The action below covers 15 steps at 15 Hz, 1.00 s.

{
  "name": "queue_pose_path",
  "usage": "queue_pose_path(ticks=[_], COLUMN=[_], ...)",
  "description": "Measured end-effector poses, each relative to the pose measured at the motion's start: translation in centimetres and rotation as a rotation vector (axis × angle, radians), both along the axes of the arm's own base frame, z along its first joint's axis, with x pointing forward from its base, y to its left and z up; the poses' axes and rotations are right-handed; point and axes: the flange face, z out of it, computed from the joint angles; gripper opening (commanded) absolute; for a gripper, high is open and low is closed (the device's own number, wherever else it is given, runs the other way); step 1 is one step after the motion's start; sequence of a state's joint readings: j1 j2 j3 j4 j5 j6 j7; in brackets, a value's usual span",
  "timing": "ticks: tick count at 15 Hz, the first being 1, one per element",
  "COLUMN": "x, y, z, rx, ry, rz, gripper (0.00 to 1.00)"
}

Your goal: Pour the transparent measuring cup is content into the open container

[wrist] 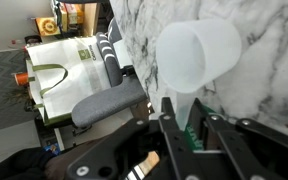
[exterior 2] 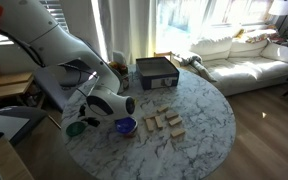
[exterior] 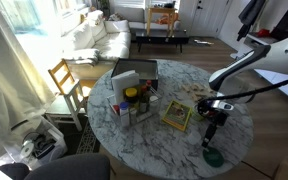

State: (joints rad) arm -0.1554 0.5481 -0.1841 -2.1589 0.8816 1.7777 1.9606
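Most of the approach looks finished to us. The claw (wrist: 187, 108) is opening beside the transparent measuring cup (wrist: 199, 55), with nothing between its fingers (wrist: 169, 120), and the cup stands on the marble counter (exterior: 154, 145). Just below the claw, close to the counter's edge, sits the small green dish (exterior: 213, 157). In an exterior view the dish (exterior 2: 77, 128) lies under and slightly beside the claw (exterior 2: 88, 117), with a gap between them. In the wrist view a sliver of green shows between the fingers, beneath the cup, and we take it to be that same dish (too little shows to be sure).

What we cannot settle is the pour itself. The cup looks milky in the wrist view, so we cannot tell what it holds. We make out nothing lying in the dish, though it is tiny in both exterior views. We therefore judge the lifting and carrying, and the tipping and emptying, still left.

A blue bowl (exterior 2: 126, 126) sits near the claw, to one side. Well apart from the claw, across the counter, stand a grey box and a few wooden blocks (exterior 2: 164, 122).
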Motion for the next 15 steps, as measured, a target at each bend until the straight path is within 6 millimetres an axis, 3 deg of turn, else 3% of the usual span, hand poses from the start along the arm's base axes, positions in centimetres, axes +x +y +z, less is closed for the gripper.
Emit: queue_pose_path(ticks=[5, 6, 10, 15], x=[0.4, 0.5, 1.1, 2.1], y=[-0.3, -0.4, -1.0, -1.7], z=[0.2, 0.3, 1.7, 6.8], rx=[-0.005, -0.008, -0.027, -0.057], ry=[-0.006, -0.010, -0.045, -0.155], rz=[-0.003, -0.004, -0.013, -0.025], gripper=[0.96, 0.99, 1.00, 1.00])
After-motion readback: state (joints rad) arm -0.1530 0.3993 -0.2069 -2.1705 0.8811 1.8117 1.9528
